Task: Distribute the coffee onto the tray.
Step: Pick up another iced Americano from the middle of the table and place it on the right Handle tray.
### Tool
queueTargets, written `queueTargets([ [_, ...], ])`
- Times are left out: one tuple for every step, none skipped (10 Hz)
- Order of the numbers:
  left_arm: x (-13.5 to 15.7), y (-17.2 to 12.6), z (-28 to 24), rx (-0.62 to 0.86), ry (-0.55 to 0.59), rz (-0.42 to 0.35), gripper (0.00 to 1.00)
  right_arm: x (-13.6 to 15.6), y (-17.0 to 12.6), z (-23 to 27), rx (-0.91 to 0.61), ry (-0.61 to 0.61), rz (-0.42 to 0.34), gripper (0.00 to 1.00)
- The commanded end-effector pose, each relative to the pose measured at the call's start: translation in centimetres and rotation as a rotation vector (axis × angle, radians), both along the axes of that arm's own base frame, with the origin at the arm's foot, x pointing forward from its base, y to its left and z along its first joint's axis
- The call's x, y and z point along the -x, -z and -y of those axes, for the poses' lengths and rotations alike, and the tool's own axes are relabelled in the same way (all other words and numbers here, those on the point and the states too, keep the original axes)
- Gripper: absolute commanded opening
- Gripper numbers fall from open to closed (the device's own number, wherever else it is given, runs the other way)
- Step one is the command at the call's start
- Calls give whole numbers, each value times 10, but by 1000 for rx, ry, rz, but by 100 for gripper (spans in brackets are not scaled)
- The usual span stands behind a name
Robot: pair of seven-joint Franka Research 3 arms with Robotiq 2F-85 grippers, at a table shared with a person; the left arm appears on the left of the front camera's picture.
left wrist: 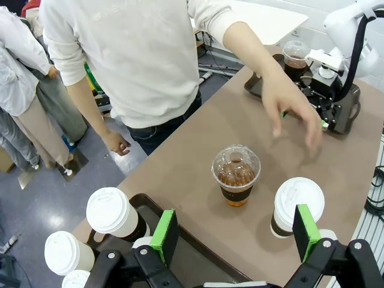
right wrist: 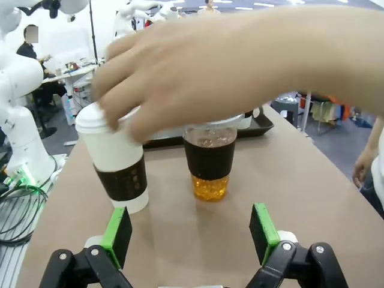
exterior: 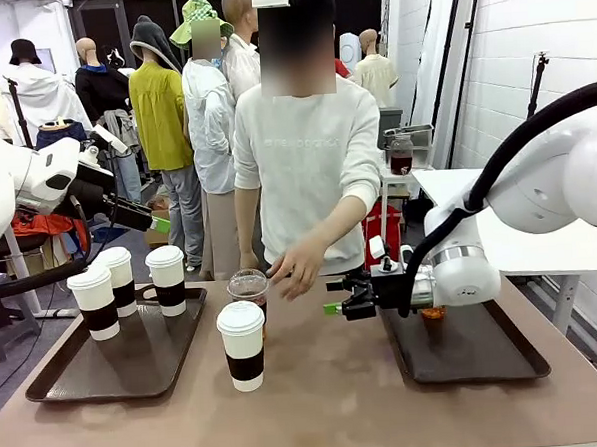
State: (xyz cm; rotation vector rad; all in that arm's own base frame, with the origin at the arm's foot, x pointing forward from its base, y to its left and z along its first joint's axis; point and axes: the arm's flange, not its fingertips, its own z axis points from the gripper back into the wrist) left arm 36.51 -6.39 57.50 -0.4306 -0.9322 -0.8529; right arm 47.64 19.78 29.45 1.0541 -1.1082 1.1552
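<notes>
Jaws apart on our right gripper (right wrist: 192,231) and left gripper (left wrist: 234,231), we risk hitting the person's hand (right wrist: 198,72) beside the clear cup (right wrist: 210,162) near the far edge of the table (exterior: 328,402) by advancing.

Gripper (right wrist: 190,229): jaws wide apart, green pads on either side of bare tabletop (right wrist: 300,198).
Paper cup (right wrist: 117,162): white, dark sleeve, upright, ahead on the left.
Clear cup (right wrist: 210,165): brown liquid, dark sleeve, just beside the paper cup.
Hand (right wrist: 228,72): blurred, spread over both cups.
Tray (right wrist: 261,125): dark, behind the cups.
</notes>
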Motion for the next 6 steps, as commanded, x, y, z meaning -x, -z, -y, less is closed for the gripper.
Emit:
queueTargets([
  [-1,2,-2,11,11,0,100,-15,1,-14,34,-24,-23,100],
  [-1,2,-2,11,11,0,100,-17,0,-18,21,-31,-21,100],
  [-1,2,-2,11,11,0,100,-15,0,-12,9,-23,-22,100],
  [-1,2,-2,11,11,0,100,-9,0,-4,0,-19,-27,100],
  [-1,2,-2,11,11,0,100,1,0,4,5,-15,-26,100],
  [-1,2,-2,11,11,0,100,9,0,12,6,-14,-30,100],
])
